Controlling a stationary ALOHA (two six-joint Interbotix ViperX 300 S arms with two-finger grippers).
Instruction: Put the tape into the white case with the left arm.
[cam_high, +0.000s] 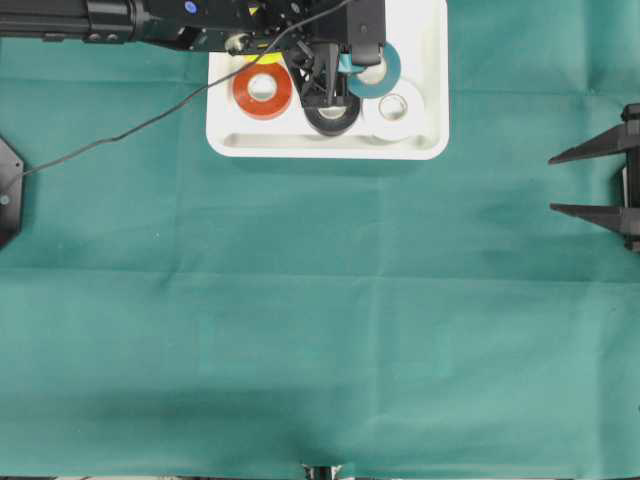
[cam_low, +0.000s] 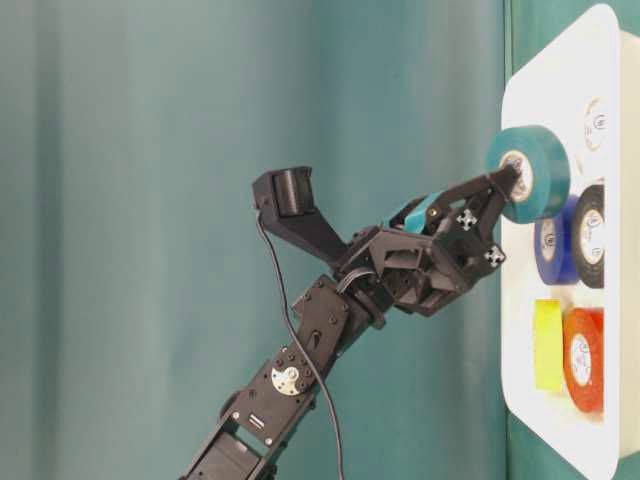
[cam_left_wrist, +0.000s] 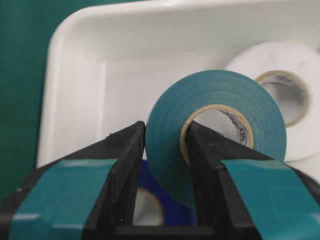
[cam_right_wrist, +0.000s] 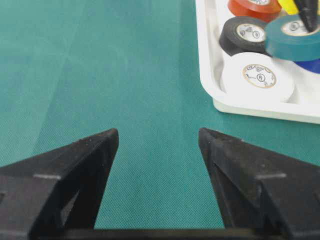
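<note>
teal roll pinched over the white case, release pending

left hand (cam_left_wrist: 165, 150) clamped through the wall of the teal tape (cam_left_wrist: 220, 125), one finger (cam_left_wrist: 125, 165) outside, the other inside the core; roll held roughly flat, hole axis closer to upright, hanging above the white case (cam_high: 425, 60) interior, just over the white roll (cam_high: 393, 108) and beside the black roll (cam_high: 328, 118); red roll (cam_high: 262, 90) further off. probably only a short lowering and a release left, after a shift to the empty part of the case. right hand (cam_right_wrist: 159, 165) spread wide, empty, parked well apart on the green desk (cam_high: 320, 320).
</note>
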